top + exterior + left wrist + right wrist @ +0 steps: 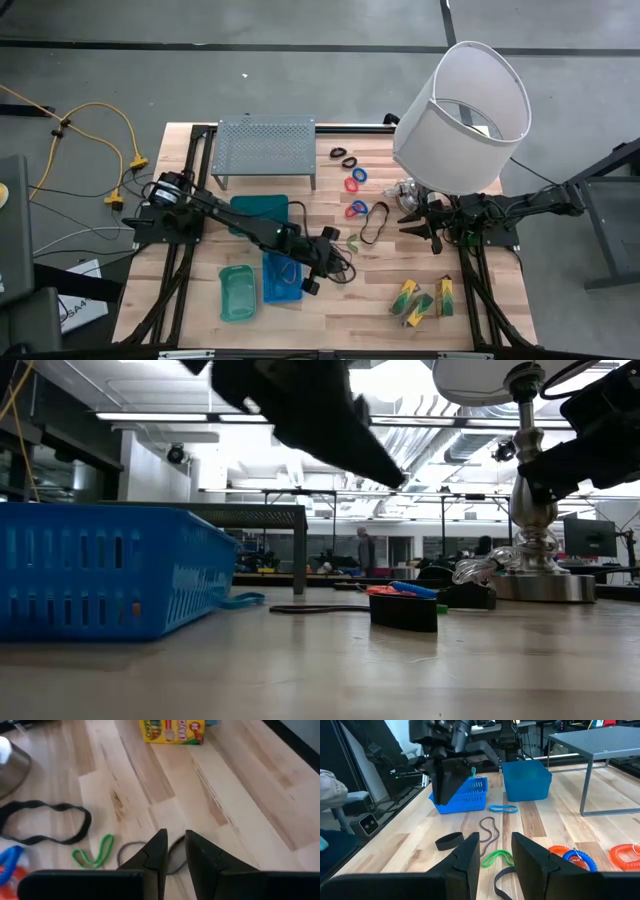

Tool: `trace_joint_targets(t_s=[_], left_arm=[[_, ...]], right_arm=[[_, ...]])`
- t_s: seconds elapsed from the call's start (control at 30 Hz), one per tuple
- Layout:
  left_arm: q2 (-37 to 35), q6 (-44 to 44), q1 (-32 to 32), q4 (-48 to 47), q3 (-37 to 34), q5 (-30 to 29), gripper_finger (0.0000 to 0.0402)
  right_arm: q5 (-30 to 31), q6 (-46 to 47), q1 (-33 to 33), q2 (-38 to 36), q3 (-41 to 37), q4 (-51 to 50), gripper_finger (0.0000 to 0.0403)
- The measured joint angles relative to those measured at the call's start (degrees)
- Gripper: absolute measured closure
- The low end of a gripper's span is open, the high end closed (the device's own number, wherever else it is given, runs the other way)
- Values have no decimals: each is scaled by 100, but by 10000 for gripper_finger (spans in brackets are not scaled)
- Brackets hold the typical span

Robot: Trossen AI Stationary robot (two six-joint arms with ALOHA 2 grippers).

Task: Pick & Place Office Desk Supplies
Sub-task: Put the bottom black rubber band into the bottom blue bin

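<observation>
light: bright, even, overhead | shadows: soft | blur: low-view foreground table (320,680)

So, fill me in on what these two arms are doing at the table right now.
The robot is sorting small desk supplies on the wooden table. The left gripper hangs just above a thin dark loop near a green band, next to the blue basket, fingers slightly apart and holding nothing. The right gripper waits beside the lamp, empty too. Rings, bands and crayon packets lie loose on the wood.
</observation>
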Motion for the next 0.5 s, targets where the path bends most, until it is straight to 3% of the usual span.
trace_joint_targets(t_s=[0.27,0.5], left_arm=[[760,114,-48,-1231,1249,92,340],[941,312,-83,-1342,1331,150,340]], right_arm=[[0,1,2,4,-1,-1,302],[4,1,2,28,1,-11,302]])
